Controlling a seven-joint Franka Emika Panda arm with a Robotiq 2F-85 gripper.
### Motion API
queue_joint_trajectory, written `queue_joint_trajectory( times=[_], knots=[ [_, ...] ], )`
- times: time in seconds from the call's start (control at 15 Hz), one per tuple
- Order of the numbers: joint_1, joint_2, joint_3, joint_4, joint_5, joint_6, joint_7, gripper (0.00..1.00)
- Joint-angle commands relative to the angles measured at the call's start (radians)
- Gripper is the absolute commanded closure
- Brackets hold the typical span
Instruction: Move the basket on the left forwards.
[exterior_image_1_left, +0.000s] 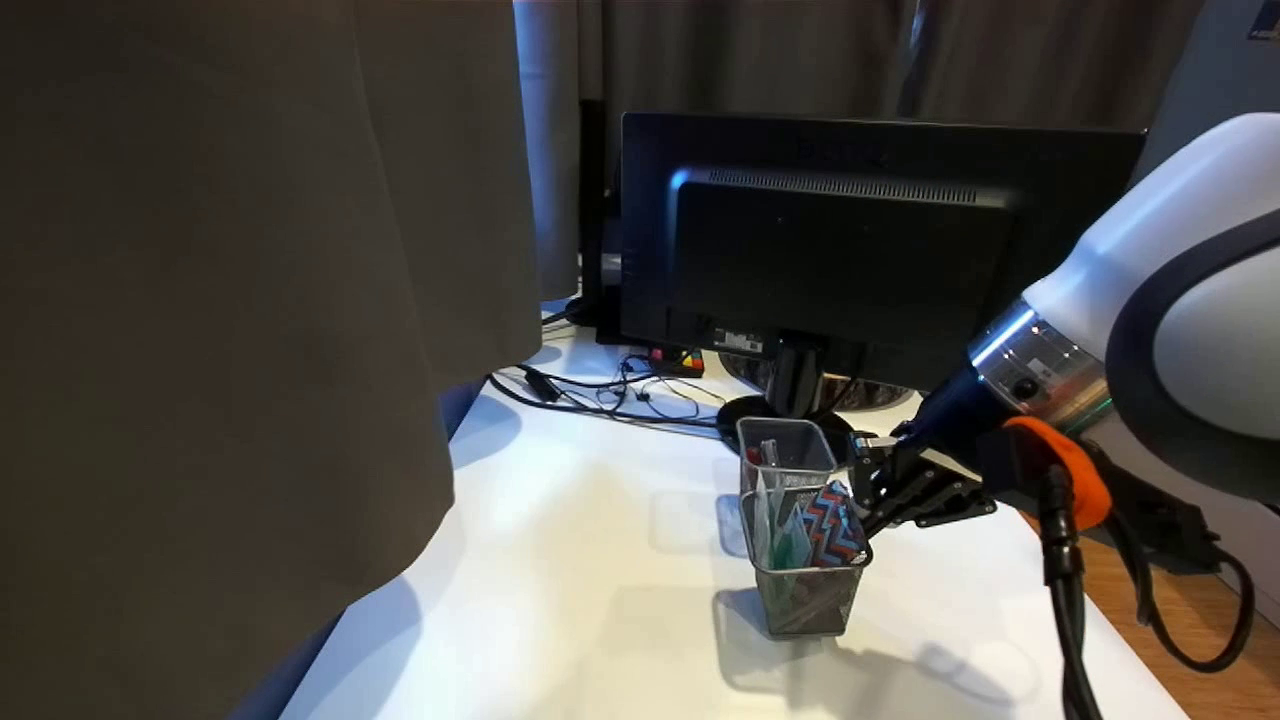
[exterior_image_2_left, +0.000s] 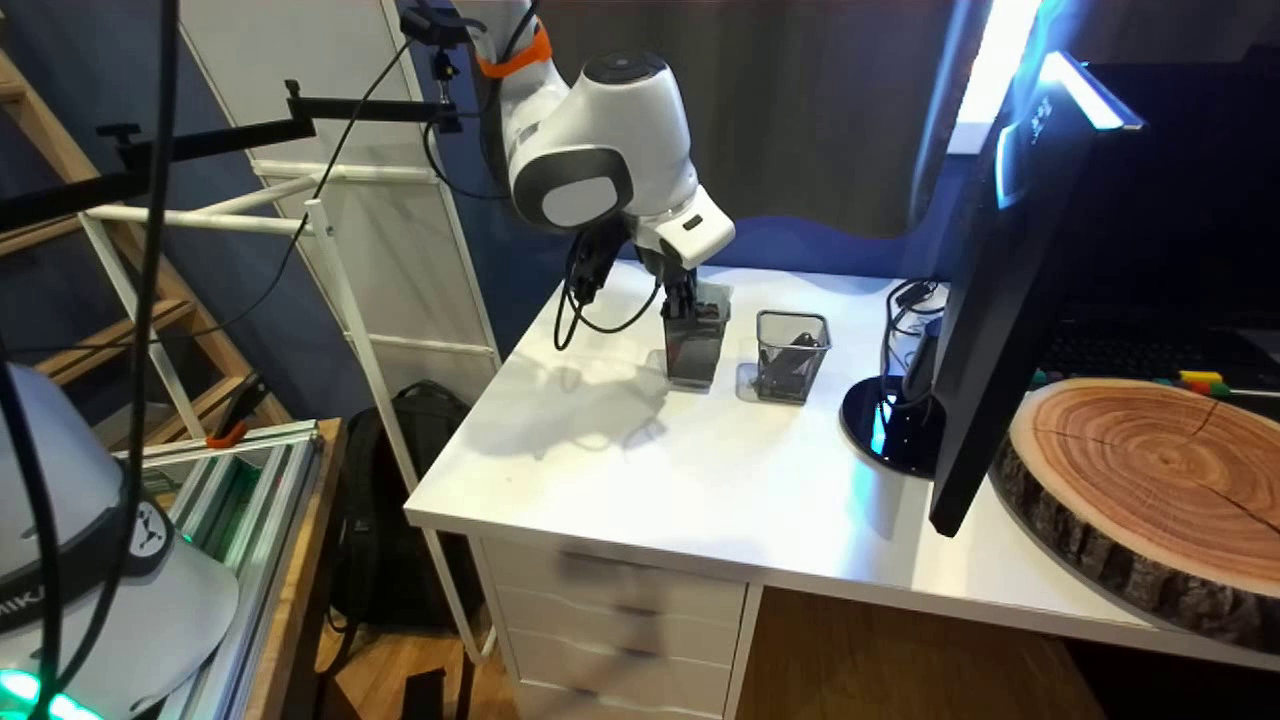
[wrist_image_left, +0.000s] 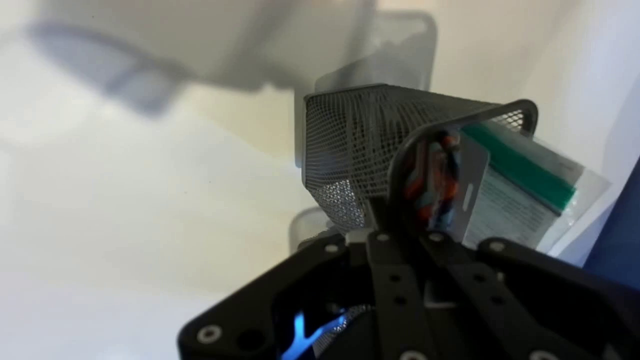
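A dark grey wire-mesh basket (exterior_image_1_left: 808, 605) is near the middle of the white table, also in an exterior view (exterior_image_2_left: 692, 350) and the wrist view (wrist_image_left: 350, 130). A thing with an orange, teal and grey zigzag pattern (exterior_image_1_left: 832, 525) stands inside it and shows in the wrist view (wrist_image_left: 434, 175), beside a green-topped plastic bag (wrist_image_left: 520, 167). My gripper (wrist_image_left: 392, 215) is shut on the mesh basket's rim, one finger outside and one inside. The gripper also shows in both exterior views (exterior_image_1_left: 868, 525) (exterior_image_2_left: 682, 295). The fingertips are dark and partly hidden. I cannot tell whether the basket's base touches the table.
A second mesh basket (exterior_image_1_left: 785, 440) with pens stands close by, also in an exterior view (exterior_image_2_left: 790, 360). A monitor (exterior_image_1_left: 850, 250) on a black base stands beyond it. Cables (exterior_image_1_left: 620, 395) lie near the monitor. A wood slice (exterior_image_2_left: 1160, 480) lies on the table (exterior_image_2_left: 640, 470).
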Motion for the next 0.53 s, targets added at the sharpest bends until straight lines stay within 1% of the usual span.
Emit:
queue_joint_trajectory(
  times=[0.0, 0.07, 0.13, 0.2, 0.27, 0.33, 0.4, 0.47],
  knots=[
    [0.067, 0.008, -0.080, 0.008, -0.080, 0.010, 0.051, 0.99],
    [0.066, 0.011, -0.081, 0.013, -0.086, 0.005, 0.054, 0.94],
    [0.067, 0.009, -0.083, 0.015, -0.096, -0.002, 0.051, 0.68],
    [0.067, 0.007, -0.081, 0.016, -0.104, -0.004, 0.051, 0.68],
    [0.070, 0.002, -0.086, 0.014, -0.110, -0.010, 0.053, 0.64],
    [0.095, -0.011, -0.117, 0.005, -0.124, -0.039, 0.063, 0.58],
    [0.134, -0.024, -0.160, 0.000, -0.112, -0.071, 0.060, 0.52],
    [0.210, -0.034, -0.255, -0.014, -0.145, -0.117, 0.093, 0.44]
  ],
)
